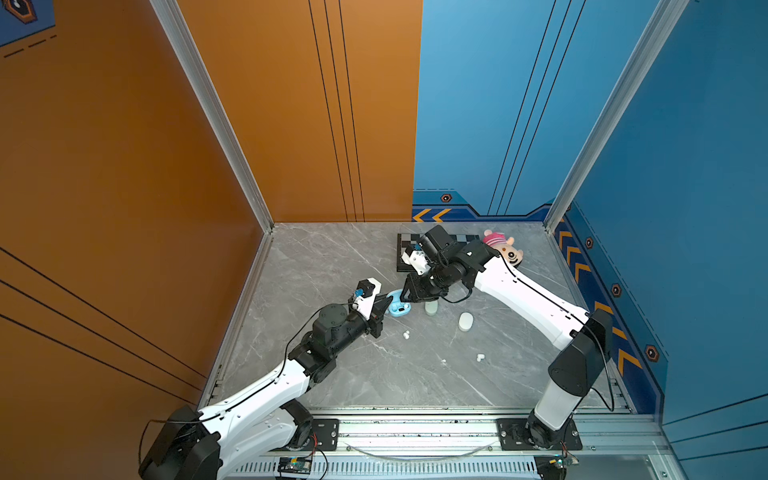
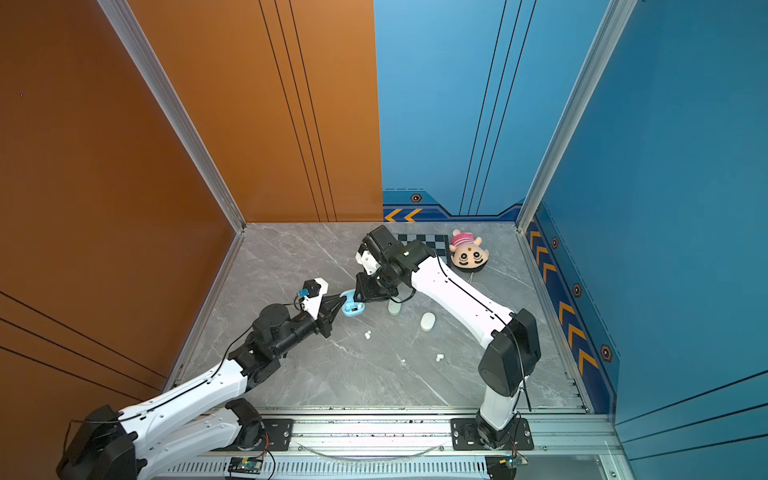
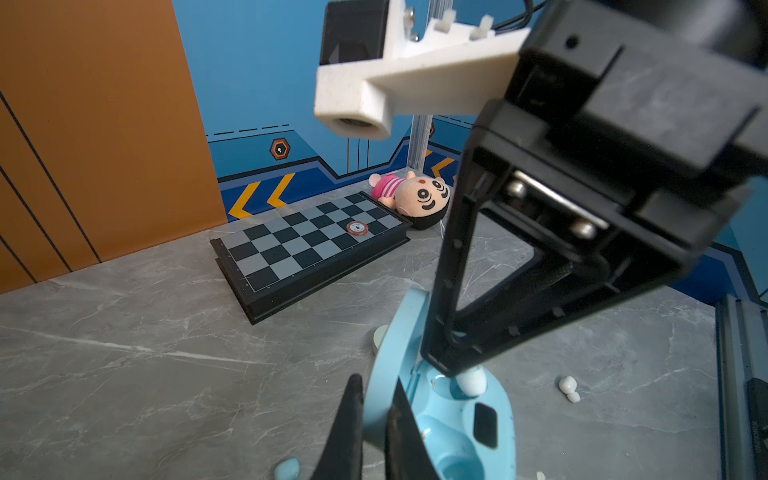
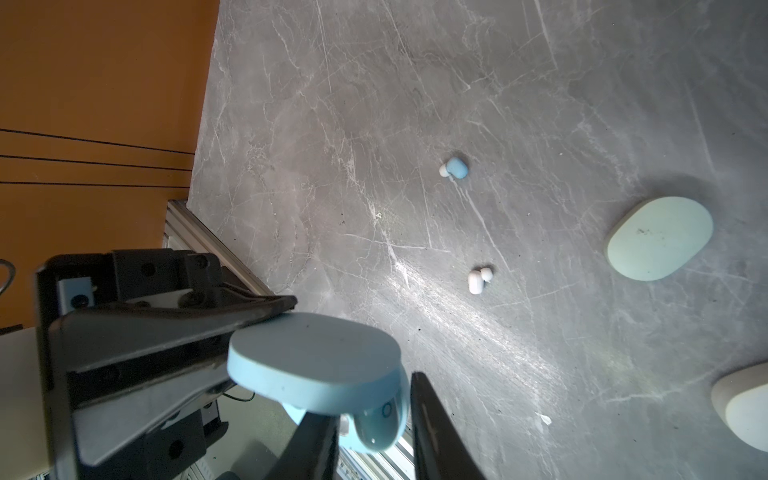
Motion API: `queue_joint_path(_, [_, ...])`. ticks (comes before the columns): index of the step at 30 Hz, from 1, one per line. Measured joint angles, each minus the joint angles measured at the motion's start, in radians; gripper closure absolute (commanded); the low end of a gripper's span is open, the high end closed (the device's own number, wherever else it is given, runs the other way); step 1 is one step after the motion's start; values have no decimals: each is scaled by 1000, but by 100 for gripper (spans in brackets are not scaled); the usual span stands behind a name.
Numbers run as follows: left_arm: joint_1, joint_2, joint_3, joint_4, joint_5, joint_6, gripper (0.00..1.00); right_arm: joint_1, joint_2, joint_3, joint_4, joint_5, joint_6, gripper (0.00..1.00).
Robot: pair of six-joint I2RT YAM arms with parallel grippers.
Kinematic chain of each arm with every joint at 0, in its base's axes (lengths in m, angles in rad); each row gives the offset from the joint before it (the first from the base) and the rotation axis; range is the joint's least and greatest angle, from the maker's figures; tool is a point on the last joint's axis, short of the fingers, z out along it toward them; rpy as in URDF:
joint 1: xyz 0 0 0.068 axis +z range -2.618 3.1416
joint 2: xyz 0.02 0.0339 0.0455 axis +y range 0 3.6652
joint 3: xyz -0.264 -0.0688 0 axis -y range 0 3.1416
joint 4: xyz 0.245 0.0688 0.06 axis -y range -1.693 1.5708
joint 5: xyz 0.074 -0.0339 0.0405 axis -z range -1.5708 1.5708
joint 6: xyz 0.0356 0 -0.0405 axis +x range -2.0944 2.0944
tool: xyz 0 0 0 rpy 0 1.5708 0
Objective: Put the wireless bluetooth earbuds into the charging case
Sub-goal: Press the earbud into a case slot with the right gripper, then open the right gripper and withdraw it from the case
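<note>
The left hand (image 3: 374,407) clamps the raised lid of the pale blue charging case (image 3: 457,434), steadying it in the air above the table. The right hand (image 4: 374,403), jaws narrowly parted, straddles a pale blue earbud (image 3: 471,384) at the socket just beneath its tips; whether it grips cannot be told. The bud likely needs a straight push down, a slow release and a vertical lift. A second blue earbud (image 4: 455,167) lies well beyond the right hand.

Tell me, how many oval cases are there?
3: the open blue case gripped by the left tool, a pale case just right of it, another pale case farther right. Others may be hidden.
</note>
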Motion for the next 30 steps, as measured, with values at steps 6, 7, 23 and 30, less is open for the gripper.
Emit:
queue_joint_path(6, [0,0,-5,0,0,0,100,0,0,0,8,-5,10,68])
queue_joint_path(7, [0,0,-5,0,0,0,100,0,0,0,8,-10,13,68])
queue_joint_path(23, [0,0,-5,0,-1,-11,100,4,0,0,9,-23,25,69])
queue_joint_path(30, [0,-2,-6,0,-17,-20,100,0,-1,19,11,-22,32,69])
